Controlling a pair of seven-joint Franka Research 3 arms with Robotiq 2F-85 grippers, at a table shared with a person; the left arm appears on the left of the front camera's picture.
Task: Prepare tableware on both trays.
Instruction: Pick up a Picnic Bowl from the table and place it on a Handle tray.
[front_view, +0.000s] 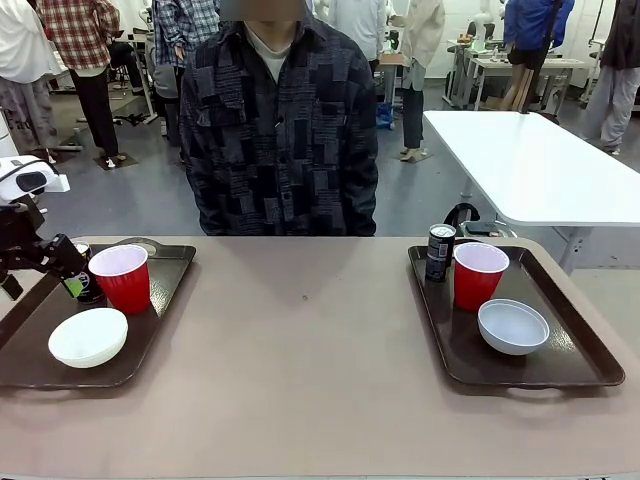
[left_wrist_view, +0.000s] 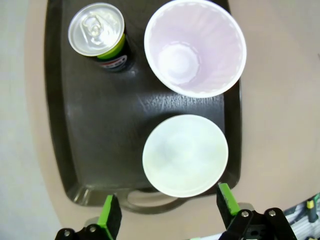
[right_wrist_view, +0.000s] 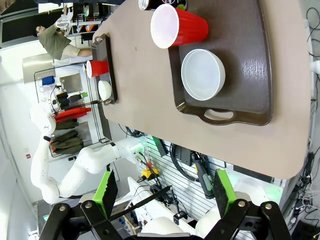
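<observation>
The left tray (front_view: 30, 330) holds a red cup (front_view: 120, 277), a white bowl (front_view: 88, 337) and a dark can (front_view: 83, 268) behind the cup. My left gripper (front_view: 68, 283) hangs open at the tray's far left, in front of the can. From above, the left wrist view has the can (left_wrist_view: 97, 35), cup (left_wrist_view: 195, 47) and bowl (left_wrist_view: 185, 155) on the tray (left_wrist_view: 90, 140), with the left gripper (left_wrist_view: 168, 210) open over its handle end. The right tray (front_view: 570, 350) carries a can (front_view: 439, 252), a cup (front_view: 479, 275) and a bowl (front_view: 513, 326). My right gripper (right_wrist_view: 165, 192) is open, high off the right tray's (right_wrist_view: 250, 75) end.
A person (front_view: 280, 130) in a dark patterned shirt stands at the table's far side, hands out of sight. The brown tabletop (front_view: 300, 350) lies bare between the trays. A white table (front_view: 530, 160) stands behind on the right.
</observation>
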